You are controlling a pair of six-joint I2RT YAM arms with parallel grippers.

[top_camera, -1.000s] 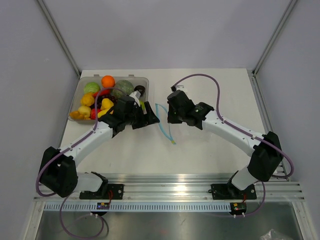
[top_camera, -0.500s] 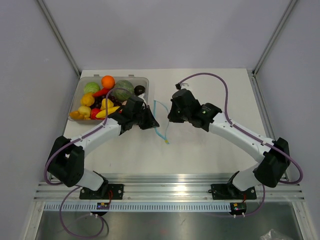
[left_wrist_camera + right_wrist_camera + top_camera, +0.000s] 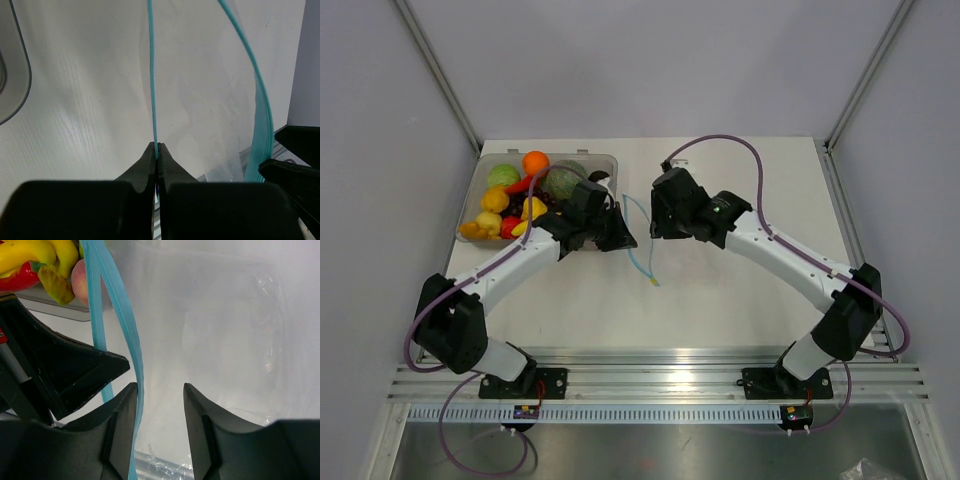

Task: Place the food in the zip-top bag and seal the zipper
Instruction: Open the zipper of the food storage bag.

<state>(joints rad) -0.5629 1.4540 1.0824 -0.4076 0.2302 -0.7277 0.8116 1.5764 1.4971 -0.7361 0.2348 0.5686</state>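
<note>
The clear zip-top bag [image 3: 642, 240] lies mid-table between my two grippers, mouth open. In the left wrist view my left gripper [image 3: 157, 146] is shut on one lip of the teal zipper [image 3: 152, 75]; the other lip [image 3: 261, 105] curves away to the right. My right gripper [image 3: 160, 387] is open, and that other zipper lip [image 3: 131, 340] runs along the inside of its left finger. The food [image 3: 510, 200] sits in a tray at the back left: banana [image 3: 25, 252], red piece [image 3: 20, 281], peach [image 3: 79, 277].
The rigid clear tray [image 3: 612, 160] holds several toy fruits and vegetables, among them an orange [image 3: 535, 162] and a green cabbage [image 3: 565, 180]. Both arms [image 3: 790, 262] reach in over the middle. Grey walls stand left, right and behind.
My left gripper moved in and shut on the near zipper lip. My right gripper opened from shut and shifted slightly toward the back.
</note>
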